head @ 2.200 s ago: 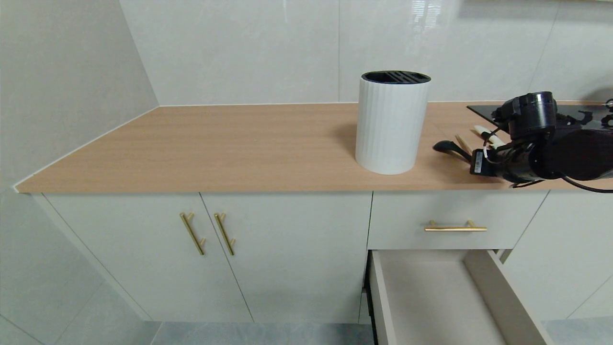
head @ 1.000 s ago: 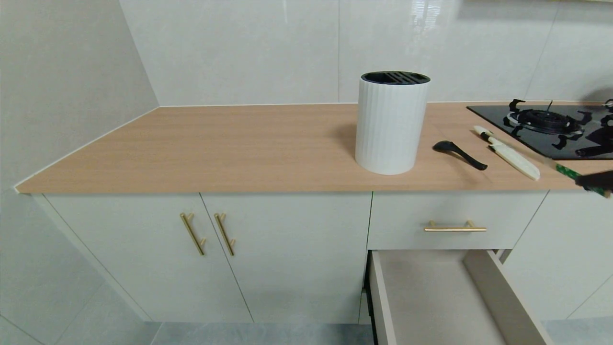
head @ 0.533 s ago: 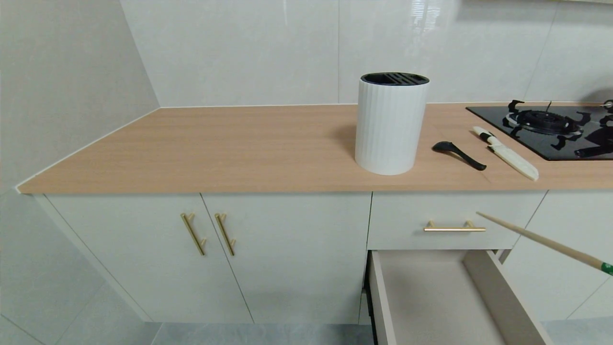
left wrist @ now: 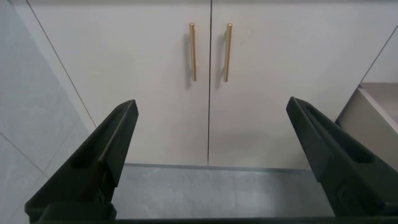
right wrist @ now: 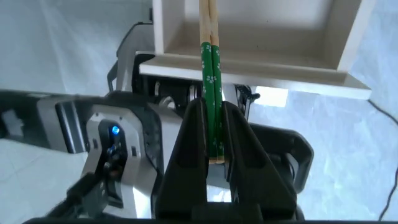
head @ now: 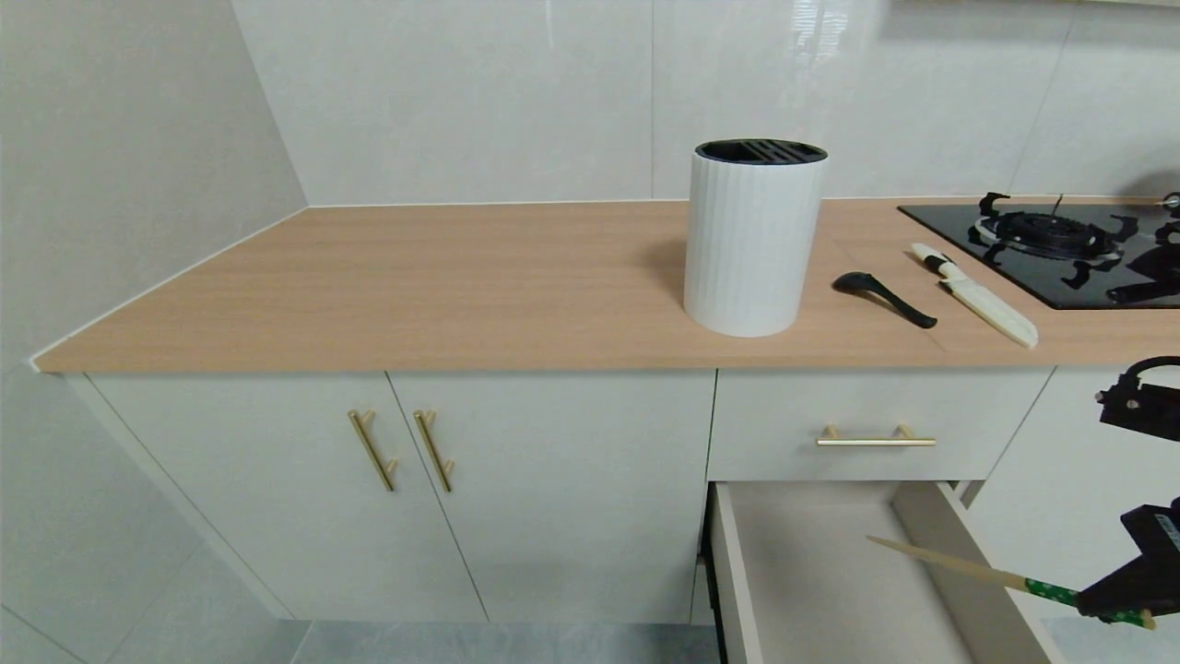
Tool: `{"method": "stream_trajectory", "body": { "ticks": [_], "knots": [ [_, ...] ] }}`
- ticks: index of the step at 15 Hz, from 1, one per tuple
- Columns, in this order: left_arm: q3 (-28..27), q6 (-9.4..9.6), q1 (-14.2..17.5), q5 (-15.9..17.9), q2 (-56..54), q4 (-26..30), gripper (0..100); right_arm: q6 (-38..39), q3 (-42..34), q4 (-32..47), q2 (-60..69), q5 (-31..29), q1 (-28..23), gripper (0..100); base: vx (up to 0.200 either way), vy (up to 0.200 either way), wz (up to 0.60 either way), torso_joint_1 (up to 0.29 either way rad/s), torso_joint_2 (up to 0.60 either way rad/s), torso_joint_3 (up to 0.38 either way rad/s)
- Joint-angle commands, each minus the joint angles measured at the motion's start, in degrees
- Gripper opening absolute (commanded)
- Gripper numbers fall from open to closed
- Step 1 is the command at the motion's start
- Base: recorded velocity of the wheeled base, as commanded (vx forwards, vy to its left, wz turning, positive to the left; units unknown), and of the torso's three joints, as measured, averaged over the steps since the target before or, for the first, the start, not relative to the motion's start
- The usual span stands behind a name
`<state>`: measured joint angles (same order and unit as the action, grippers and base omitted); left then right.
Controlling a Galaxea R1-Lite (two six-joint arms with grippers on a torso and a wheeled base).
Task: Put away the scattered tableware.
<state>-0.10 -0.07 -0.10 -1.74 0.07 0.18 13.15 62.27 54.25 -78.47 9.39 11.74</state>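
Chopsticks [head: 977,572] clamped in right hand [right wrist: 211,118], tips over open drawer [head: 735,572]; left hand [left wrist: 211,107] wide.

Readable text, numbers, signs: none, checked in head view and both wrist views | chopsticks [right wrist: 209,81]: green band at the held end carries small white motifs, a repeating pattern and not lettering | nothing else bears print that can be made out
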Motion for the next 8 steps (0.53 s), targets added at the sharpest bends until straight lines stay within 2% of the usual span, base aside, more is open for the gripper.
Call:
{"method": "stream_trajectory", "body": {
  "ticks": [1,8],
  "knots": [
    [0.01,-0.01,0.01,-0.01,0.01,-0.01,100,0.03,-2.94,-3.36,-2.83,0.02,0.13,0,0.000,0.000,0.00,0.000,0.00,0.000],
    [0.01,-0.01,0.01,-0.01,0.01,-0.01,100,0.03,-6.46,-9.60,-2.92,0.02,0.39,0,0.000,0.000,0.00,0.000,0.00,0.000]
  ]
}}
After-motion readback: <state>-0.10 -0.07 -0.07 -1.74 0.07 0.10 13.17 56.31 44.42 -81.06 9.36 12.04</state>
